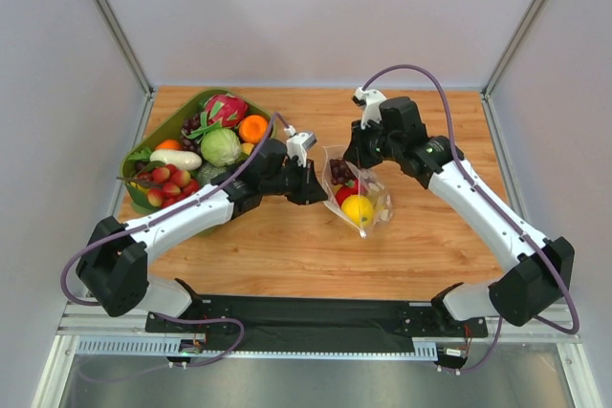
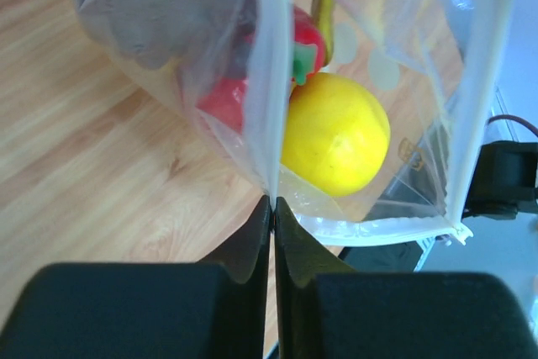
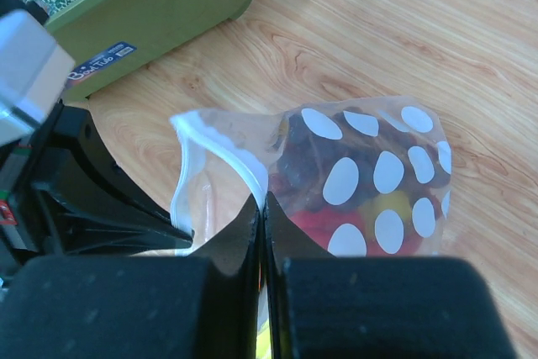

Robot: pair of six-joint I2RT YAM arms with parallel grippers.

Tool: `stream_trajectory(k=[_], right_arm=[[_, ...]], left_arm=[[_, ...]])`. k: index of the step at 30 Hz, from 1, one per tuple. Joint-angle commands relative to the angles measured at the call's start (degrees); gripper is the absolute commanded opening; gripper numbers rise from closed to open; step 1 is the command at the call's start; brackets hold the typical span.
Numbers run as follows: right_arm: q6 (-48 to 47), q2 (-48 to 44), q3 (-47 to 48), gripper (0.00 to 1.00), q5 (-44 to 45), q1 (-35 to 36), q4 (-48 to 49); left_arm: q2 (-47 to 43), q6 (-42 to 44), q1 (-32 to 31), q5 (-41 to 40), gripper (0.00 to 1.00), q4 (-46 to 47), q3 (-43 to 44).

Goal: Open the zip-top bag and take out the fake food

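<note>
The clear polka-dot zip-top bag [image 1: 356,196] hangs from my grippers above the wooden table between my arms. Inside it I see a yellow lemon [image 1: 358,209], a red fruit [image 2: 225,100] and dark purple grapes [image 3: 311,161]. My left gripper [image 1: 317,189] is shut on one lip of the bag's mouth [image 2: 271,124]. My right gripper [image 1: 351,156] is shut on the other white zip strip [image 3: 231,157]. The two lips stand apart, so the mouth is open. In the right wrist view the left gripper's dark fingers [image 3: 126,208] hold the far strip.
An olive-green bin [image 1: 164,131] at the back left holds a pink dragon fruit [image 1: 226,108], green cabbage [image 1: 220,147], an orange [image 1: 253,128] and other toy produce. Its wall shows in the right wrist view [image 3: 160,14]. Grey walls enclose the table.
</note>
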Motion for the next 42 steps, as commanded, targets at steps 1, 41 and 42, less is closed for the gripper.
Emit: stream_trajectory(k=[1,41,42], right_arm=[[1.9,0.5,0.5,0.00,-0.5,0.7,4.0],[4.1,0.7,0.9,0.00,2.6,7.4,3.9],[4.2,0.5,0.8,0.00,2.5,7.4,3.9]], left_arm=[[-3.9,0.9,-0.2,-2.0,0.00,-3.9,-1.1],[-6.7,11.0,-5.4,-2.4,0.56,9.1,-7.8],[-6.5,10.9,-5.3,-2.3,0.57,9.5,-8.2]])
